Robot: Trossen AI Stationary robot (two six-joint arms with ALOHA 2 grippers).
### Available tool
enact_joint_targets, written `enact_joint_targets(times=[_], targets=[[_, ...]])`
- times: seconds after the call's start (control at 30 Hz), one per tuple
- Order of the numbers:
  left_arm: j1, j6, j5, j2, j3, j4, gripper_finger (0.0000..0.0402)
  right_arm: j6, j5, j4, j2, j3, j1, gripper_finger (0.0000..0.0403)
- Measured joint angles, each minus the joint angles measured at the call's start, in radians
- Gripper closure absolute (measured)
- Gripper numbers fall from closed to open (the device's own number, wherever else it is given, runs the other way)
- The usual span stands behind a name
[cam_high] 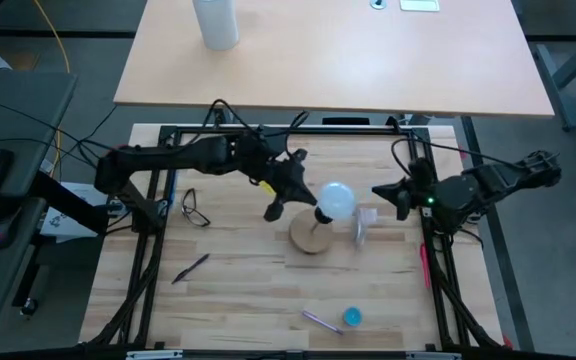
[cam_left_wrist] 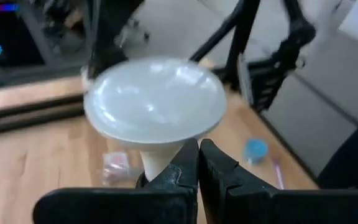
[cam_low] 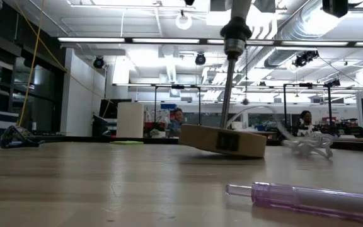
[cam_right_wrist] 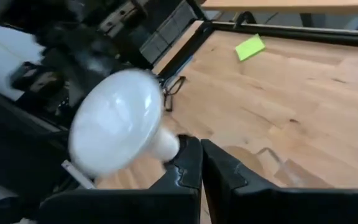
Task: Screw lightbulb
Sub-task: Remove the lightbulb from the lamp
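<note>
**Bulb at mid-table between two shut grippers**

One bulb is seen near the middle of the table, above and just beside a single wooden disc. The left gripper lies against the bulb's neck; in its wrist view the fingers are pressed together in front of the neck, with nothing clamped between them. The right gripper, likewise shut and empty, is held just beside the bulb on the side toward the table's right edge.

Two arms, one pair of glasses, one black pen, one blue cap and one purple tube are counted.

Only the bulb's neck is shown in the low view; there the disc is seen tilted, one edge lifted off the table, which the high view does not reveal. A white cylinder on the far desk appears both from above and in the low view.
</note>
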Motion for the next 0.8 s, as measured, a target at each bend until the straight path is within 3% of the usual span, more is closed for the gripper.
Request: enact_joint_targets(times=[0.23,0.53,0.67,0.8], targets=[[0.043,0.092,-0.14,-0.022,-0.004,-0.182,0.0402,0.02,-0.136,0.059,0.01,0.0,0.001,0.0403],[0.101,0.075,-0.149,-0.024,-0.197,-0.116,0.0402,-0.031,-0.397,0.278,0.202,0.0,0.021,0.0403],[0.1,0.053,-0.145,-0.022,-0.233,-0.032,0.0402,-0.047,-0.404,0.363,0.272,0.0,0.031,0.0403],[0.083,-0.025,-0.11,-0.025,-0.275,0.166,0.0402,-0.066,-0.319,0.406,0.321,0.0,0.026,0.0403]])
